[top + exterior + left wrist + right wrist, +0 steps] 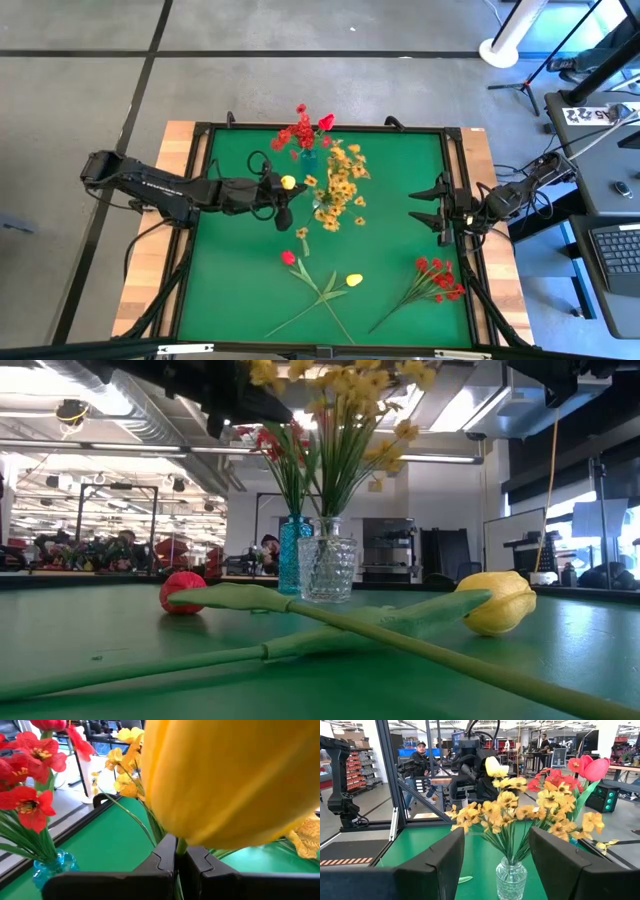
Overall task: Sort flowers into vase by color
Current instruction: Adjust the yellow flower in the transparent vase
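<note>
My left gripper (282,192) hovers over the table's middle, just left of the two vases, shut on a single yellow bud (288,182). That bud fills the left wrist view (225,780). A blue vase (308,156) holds red flowers (300,130). Next to it, a clear glass vase (328,568) holds yellow-orange blooms (340,185). On the green mat lie a red bud (288,257), a second yellow bud (353,280) and a red sprig (438,275). My right gripper (436,206) waits open near the right edge. My left gripper pinches the thin green stem (181,846) right under the yellow bud's base, between its two fingers (162,855). The fingers reach in roughly level from the table's left side. The bud stands upright above them (494,767), lifted clear of the mat.
A raised black frame (200,200) borders the green mat. One yellow bloom (302,233) leans out from the clear vase. The crossed stems (325,295) of the lying buds stretch toward the near edge. People show in the room beyond the table (421,757).
</note>
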You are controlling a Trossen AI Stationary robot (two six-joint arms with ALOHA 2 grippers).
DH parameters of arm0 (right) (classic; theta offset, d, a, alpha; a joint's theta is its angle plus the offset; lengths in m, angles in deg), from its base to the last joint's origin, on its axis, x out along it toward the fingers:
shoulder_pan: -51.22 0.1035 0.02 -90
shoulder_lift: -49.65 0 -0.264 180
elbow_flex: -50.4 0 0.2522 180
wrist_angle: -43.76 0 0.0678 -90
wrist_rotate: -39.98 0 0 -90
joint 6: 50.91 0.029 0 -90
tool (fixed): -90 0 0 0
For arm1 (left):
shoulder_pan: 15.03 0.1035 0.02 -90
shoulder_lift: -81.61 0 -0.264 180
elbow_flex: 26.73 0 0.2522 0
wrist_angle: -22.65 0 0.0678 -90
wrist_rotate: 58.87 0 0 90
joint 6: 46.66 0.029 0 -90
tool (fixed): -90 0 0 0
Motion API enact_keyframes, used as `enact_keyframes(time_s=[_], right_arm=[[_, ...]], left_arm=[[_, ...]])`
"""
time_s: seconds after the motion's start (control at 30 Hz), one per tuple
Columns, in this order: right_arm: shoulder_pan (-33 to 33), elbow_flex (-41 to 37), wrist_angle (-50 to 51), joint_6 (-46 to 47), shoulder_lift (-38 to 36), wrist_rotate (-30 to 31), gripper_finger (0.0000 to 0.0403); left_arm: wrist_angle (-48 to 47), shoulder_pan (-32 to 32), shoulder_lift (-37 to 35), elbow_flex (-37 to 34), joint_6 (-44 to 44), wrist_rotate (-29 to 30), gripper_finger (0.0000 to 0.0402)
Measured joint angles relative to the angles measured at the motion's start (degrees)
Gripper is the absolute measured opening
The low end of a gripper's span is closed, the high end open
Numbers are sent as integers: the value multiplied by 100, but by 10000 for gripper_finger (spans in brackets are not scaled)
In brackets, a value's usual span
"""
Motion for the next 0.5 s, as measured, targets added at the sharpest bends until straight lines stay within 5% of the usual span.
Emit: enact_keyframes(time_s=[0.5], right_arm=[[0,0,-26,-109,2,94,220]], left_arm=[[12,19,148,11,-176,-391,22]])
